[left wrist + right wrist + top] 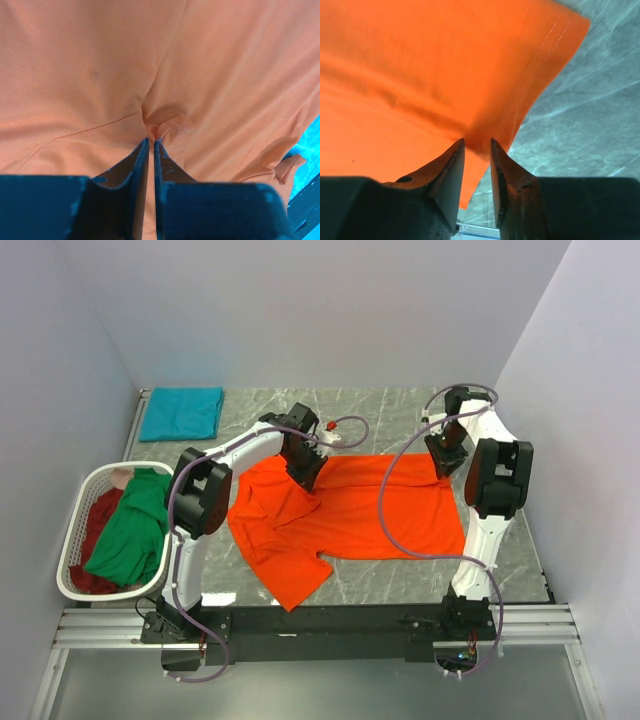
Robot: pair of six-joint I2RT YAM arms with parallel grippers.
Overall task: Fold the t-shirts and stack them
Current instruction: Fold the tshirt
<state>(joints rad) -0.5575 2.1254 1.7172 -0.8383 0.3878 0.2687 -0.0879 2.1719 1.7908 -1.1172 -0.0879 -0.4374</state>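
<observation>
A: The left claw (151,141) is nearly closed and pinches a pucker of the orange t-shirt (350,515) at its tips. The right claw (477,142), its jaws narrow, straddles the shirt's hemmed corner. Bare table (580,125) lies just beyond it.
B: Which step is this?
A: Probably the end of the first fold. The shirt's far side lies folded over between the two claws.
B: And next?
A: Likely adjusting the folded edge briefly, then letting go.
</observation>
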